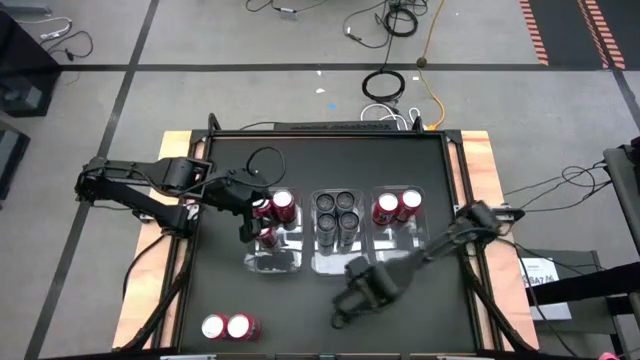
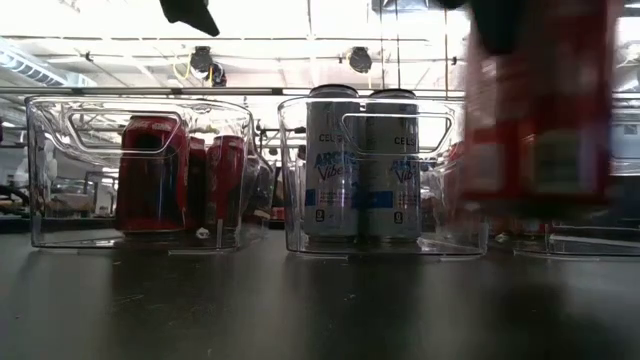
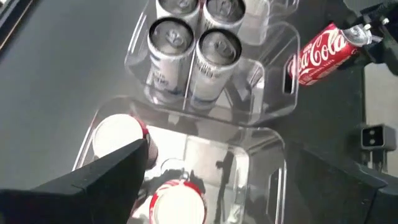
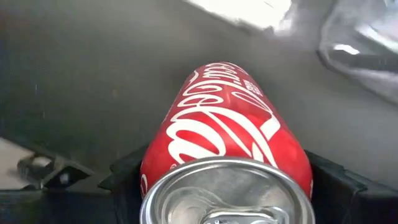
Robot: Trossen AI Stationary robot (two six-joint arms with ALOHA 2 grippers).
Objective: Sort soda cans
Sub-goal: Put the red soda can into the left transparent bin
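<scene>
Red soda can (image 4: pixel 227 149), held in the right gripper (image 4: pixel 224 205), jaws pinching its sides just below the silver top; the can hangs tilted above the near half of the surface (image 1: pixel 400 330), in front of the middle bin (image 1: pixel 337 232). Left gripper (image 1: pixel 248 226): jaws spread, poised over the left bin (image 1: pixel 273 262), which holds red cans (image 1: pixel 283 205). Middle bin: four grey-topped cans (image 3: pixel 194 38), upright. Right bin (image 1: pixel 400 235): two red cans (image 1: pixel 398 206). Two further red cans (image 1: pixel 226 327) stand near the surface's front-left corner. Handling note: the held can seems bound for a red bin; level it upright before lowering, clear the bin wall, release only when seated.
</scene>
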